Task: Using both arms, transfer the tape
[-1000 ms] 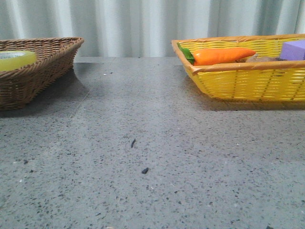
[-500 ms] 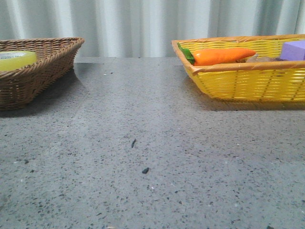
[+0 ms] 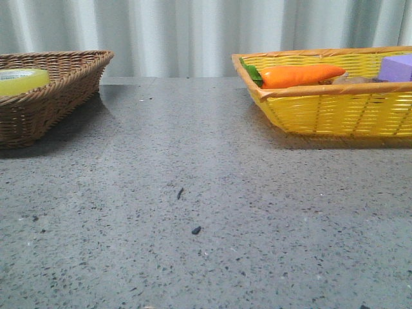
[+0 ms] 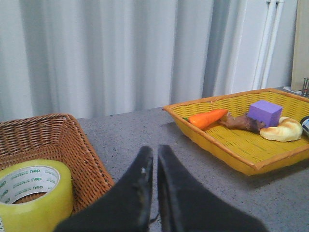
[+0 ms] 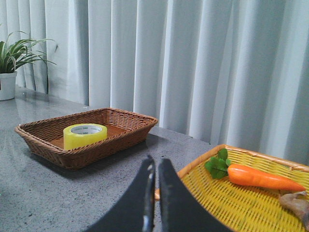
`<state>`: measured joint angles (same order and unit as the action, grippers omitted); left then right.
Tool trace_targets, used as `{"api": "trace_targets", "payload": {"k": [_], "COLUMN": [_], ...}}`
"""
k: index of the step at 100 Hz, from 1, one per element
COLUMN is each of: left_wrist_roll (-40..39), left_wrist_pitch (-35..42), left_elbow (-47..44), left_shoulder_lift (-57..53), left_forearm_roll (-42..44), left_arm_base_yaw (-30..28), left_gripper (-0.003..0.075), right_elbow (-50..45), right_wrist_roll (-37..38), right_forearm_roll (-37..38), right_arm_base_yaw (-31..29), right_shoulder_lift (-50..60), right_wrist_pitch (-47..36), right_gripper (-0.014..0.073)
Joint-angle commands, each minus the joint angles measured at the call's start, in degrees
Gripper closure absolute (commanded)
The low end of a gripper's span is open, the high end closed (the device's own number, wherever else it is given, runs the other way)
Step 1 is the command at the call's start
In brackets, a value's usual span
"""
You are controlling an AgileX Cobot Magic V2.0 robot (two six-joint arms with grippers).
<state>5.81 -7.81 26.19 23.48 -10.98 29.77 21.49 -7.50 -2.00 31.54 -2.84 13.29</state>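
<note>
The left gripper [image 4: 153,157] has its two dark fingers pressed nearly together with only a thin slit between them, clamping nothing. The right gripper [image 5: 154,166] is in the same closed condition, with nothing between its fingers.

The tape [image 4: 30,193] lies flat inside the brown wicker basket [image 4: 63,140], hole upward, white inner ring visible. It sits to the left of the left gripper, close to it, not in contact. From the right gripper the tape [image 5: 85,135] is well apart, far to its left in the brown basket.

The yellow basket [image 4: 227,150] is beyond and to the right of the left gripper, holding a carrot [image 4: 207,117] and a purple block [image 4: 264,112]. It lies directly beside the right gripper's fingers. Both baskets rest on the grey speckled table [image 3: 206,212].
</note>
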Motion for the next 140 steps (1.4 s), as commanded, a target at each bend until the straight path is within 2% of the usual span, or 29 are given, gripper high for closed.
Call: {"api": "trace_targets", "payload": {"k": [1, 23, 34, 52, 63, 77, 88, 101, 140], "left_wrist_roll": [-0.2, -0.2, 0.5, 0.5, 0.4, -1.8, -2.1, -2.1, -2.3], "left_wrist_pitch": [5.0, 5.2, 6.7, 14.8, 15.8, 11.9, 1.8, -7.2, -7.3], "left_elbow": [1.6, 1.3, -1.4, -13.3, -21.7, -27.0, -26.9, -26.9, -26.9], "left_shoulder_lift": [0.1, 0.1, -1.3, -6.0, -11.4, -19.9, -25.6, -25.0, -25.2], "left_forearm_roll": [-0.6, -0.6, 4.8, 6.7, 7.6, 7.6, 7.0, 6.9, 4.4], "left_arm_base_yaw": [0.5, 0.5, -0.3, -4.2, -6.6, -10.3, -14.1, -17.3, -18.4], "left_gripper": [0.0741, 0.0741, 0.0741, 0.0741, 0.0741, 0.0741, 0.0741, 0.0741, 0.0741], "right_elbow": [1.3, 1.3, 1.3, 1.3, 1.3, 1.3, 1.3, 1.3, 1.3], "right_wrist_roll": [-0.1, -0.1, -0.1, -0.1, -0.1, -0.1, -0.1, -0.1, -0.1], "right_forearm_roll": [0.4, 0.4, 0.4, 0.4, 0.4, 0.4, 0.4, 0.4, 0.4], "right_arm_base_yaw": [-0.2, -0.2, -0.2, -0.2, -0.2, -0.2, -0.2, -0.1, -0.1], "right_shoulder_lift": [-0.5, -0.5, -0.5, -0.5, -0.5, -0.5, -0.5, -0.5, -0.5], "right_wrist_pitch": [-5.1, -5.1, -5.1, -5.1, -5.1, -5.1, -5.1, -5.1, -5.2], "right_gripper": [0.0635, 0.0635, 0.0635, 0.0635, 0.0635, 0.0635, 0.0635, 0.0635, 0.0635]}}
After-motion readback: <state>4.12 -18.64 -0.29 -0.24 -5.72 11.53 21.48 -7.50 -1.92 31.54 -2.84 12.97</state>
